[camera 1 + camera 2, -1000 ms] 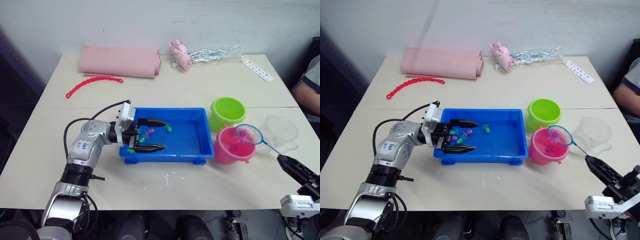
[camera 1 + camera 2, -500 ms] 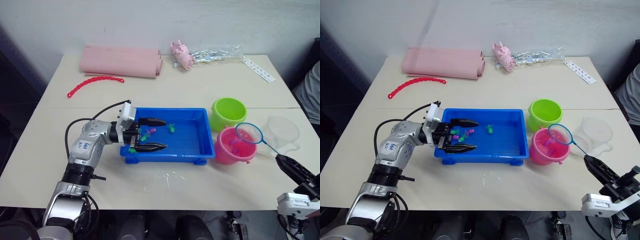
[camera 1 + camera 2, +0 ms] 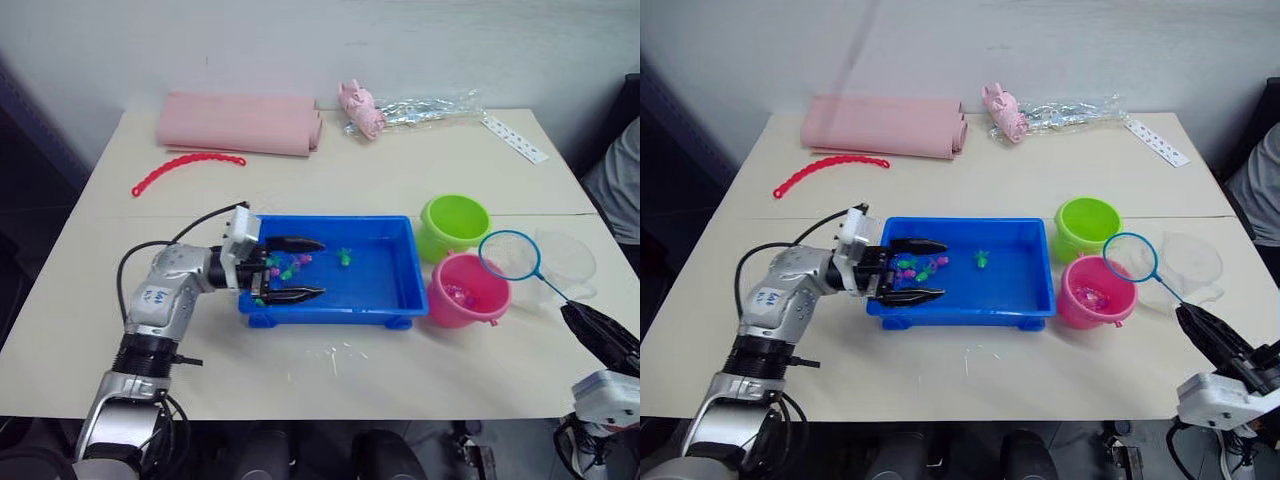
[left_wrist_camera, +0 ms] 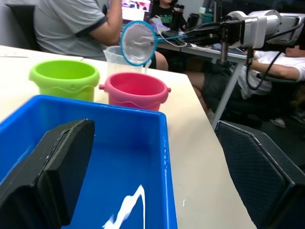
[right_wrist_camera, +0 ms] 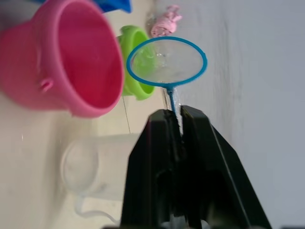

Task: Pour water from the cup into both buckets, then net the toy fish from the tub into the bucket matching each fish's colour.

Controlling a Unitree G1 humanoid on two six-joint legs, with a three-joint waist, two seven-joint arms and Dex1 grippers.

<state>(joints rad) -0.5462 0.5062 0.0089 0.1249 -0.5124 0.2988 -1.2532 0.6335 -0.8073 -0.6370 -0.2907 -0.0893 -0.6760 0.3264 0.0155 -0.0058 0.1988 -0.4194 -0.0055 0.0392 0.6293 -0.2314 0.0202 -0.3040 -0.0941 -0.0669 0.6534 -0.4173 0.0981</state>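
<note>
Beige tabletop [image 3: 330, 170] carrying the blue tub [image 3: 385, 285], with toy fish [image 3: 285, 266] inside; left hand [image 3: 290, 270] spread open over the tub's left end; right hand [image 3: 590, 325] clamped on the net [image 3: 508, 255] handle, hoop raised beside the pink bucket [image 3: 465, 290], near the green bucket [image 3: 455, 225] and the cup [image 3: 568, 262].

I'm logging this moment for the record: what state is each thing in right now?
Net: held up by its handle, empty.
Right gripper: jaws shut on the net's handle.
Left gripper: jaws open, over the tub's left end.
Tub: holds fish.
Pink bucket: upright, fish inside.
Green bucket: upright.
Cup: upright, looks empty.
</note>
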